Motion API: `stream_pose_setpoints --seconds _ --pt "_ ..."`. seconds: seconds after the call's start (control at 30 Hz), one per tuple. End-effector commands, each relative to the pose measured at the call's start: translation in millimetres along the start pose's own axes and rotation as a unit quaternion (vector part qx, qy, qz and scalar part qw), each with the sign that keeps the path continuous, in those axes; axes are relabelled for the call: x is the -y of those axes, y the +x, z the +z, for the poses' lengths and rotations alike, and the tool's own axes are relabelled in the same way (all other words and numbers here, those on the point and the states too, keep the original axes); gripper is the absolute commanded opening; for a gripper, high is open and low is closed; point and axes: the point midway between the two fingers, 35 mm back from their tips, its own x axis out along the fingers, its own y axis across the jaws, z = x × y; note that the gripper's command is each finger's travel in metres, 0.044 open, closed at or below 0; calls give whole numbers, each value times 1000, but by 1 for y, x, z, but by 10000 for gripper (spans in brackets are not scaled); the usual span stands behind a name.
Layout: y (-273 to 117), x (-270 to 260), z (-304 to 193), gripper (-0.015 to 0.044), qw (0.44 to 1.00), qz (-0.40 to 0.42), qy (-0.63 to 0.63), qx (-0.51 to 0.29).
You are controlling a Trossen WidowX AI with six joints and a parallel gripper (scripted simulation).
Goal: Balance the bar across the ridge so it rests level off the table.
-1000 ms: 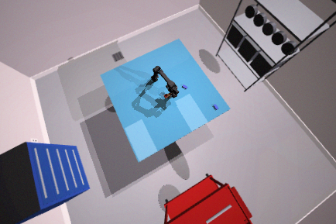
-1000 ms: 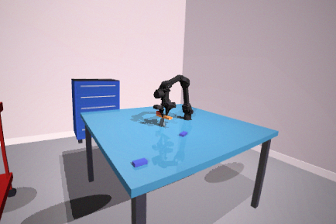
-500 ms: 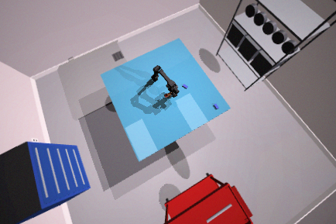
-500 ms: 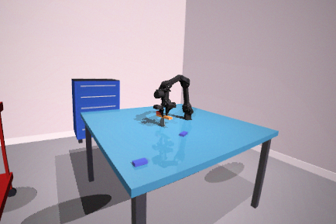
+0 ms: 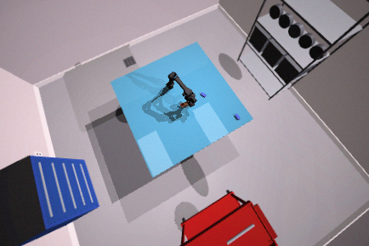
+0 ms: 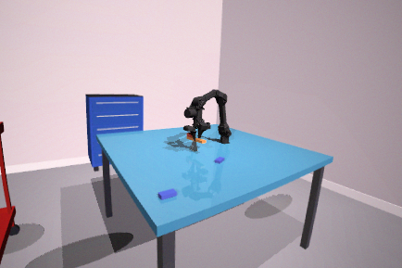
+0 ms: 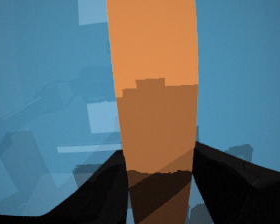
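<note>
My black tool (image 5: pixel 184 105) (image 6: pixel 198 142) (image 7: pixel 157 153) is clamped on the long orange bar (image 5: pixel 182 105) (image 6: pixel 201 141) (image 7: pixel 153 50), near the middle of the square blue counter (image 5: pixel 189 62) (image 6: pixel 278 151). In the top view, a blue metal drawer cabinet (image 5: pixel 64 177) (image 6: pixel 118 109) stands at eight o'clock, its contents hidden; grey shelving (image 5: pixel 310 0) with dark bins (image 5: pixel 272 54) stands at two.
</note>
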Motion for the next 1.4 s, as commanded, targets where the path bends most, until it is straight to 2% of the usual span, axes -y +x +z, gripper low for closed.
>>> stream_pose_setpoints --seconds 0.0,1.37 --pt "1 0 -1 0 1000 -1 0 -2" --pt "4 0 -1 0 1000 -1 0 -2"
